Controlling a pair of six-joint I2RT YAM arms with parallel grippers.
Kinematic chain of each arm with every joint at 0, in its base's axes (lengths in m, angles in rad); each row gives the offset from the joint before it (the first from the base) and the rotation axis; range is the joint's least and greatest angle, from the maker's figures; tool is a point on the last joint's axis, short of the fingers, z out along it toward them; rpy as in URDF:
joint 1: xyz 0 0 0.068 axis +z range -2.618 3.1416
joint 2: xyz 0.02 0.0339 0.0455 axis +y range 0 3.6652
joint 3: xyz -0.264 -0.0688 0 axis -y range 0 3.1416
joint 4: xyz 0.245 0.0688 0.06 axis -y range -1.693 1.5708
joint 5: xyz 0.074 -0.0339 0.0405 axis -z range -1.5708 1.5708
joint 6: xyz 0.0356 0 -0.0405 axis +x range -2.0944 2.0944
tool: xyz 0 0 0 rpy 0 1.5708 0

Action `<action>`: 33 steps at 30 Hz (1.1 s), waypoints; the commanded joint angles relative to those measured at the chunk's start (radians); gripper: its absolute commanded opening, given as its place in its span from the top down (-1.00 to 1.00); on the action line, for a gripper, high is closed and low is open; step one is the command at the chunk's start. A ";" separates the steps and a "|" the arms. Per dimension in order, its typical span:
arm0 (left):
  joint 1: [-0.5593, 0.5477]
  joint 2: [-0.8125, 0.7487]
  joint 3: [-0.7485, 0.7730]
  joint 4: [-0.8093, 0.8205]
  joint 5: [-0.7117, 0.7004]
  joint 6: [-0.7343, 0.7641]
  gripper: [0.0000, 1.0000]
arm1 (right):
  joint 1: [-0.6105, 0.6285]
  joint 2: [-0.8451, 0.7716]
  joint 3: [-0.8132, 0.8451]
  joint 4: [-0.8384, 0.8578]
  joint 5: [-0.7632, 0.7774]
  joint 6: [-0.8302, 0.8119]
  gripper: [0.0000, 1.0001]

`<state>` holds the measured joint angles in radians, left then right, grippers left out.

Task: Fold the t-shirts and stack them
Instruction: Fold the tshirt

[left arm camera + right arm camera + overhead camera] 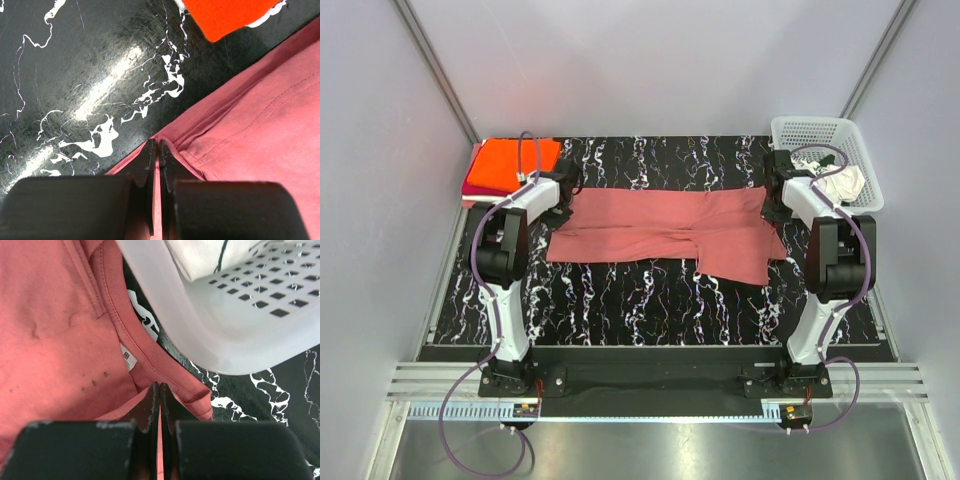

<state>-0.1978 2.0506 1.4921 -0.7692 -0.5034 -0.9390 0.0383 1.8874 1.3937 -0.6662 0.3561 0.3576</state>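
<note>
The rose-red t-shirt [665, 230] lies stretched in a long band across the black marble table [620, 300]. My left gripper [563, 192] is at its left end, shut on the cloth edge [260, 130], with pink fabric showing between the closed fingers of my left gripper [157, 146]. My right gripper [775, 197] is at the shirt's right end, and my right gripper [159, 386] is shut on the cloth just below the collar [125, 307] and its label. An orange t-shirt [515, 160] lies folded on a magenta one [472, 187] at the back left. A white t-shirt [842, 183] sits in the basket.
The white mesh basket [820, 135] stands at the back right, and its rim [225, 330] is close above my right gripper. A corner of the orange t-shirt [230, 15] is just beyond my left gripper. Grey walls enclose the table on three sides.
</note>
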 commanded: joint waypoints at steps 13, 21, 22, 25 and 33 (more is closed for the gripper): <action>0.003 0.022 0.045 -0.015 -0.078 0.000 0.98 | 0.012 0.059 0.093 0.028 0.136 -0.074 0.91; 0.000 -0.128 0.074 -0.044 -0.098 0.046 0.47 | 0.035 -0.105 0.064 0.040 -0.015 -0.065 0.21; -0.009 -0.148 0.066 -0.047 -0.109 0.049 0.41 | 0.035 -0.131 0.053 0.031 -0.028 -0.042 0.16; -0.047 -0.208 0.053 -0.045 -0.147 0.086 0.39 | 0.035 -0.195 -0.016 -0.004 -0.091 0.065 0.11; -0.098 -0.280 -0.065 -0.044 -0.121 0.066 0.38 | -0.014 -0.290 -0.154 0.002 -0.232 0.196 0.16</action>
<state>-0.2966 1.7844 1.4727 -0.8093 -0.5850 -0.8639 0.0517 1.6287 1.2766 -0.6579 0.2012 0.4767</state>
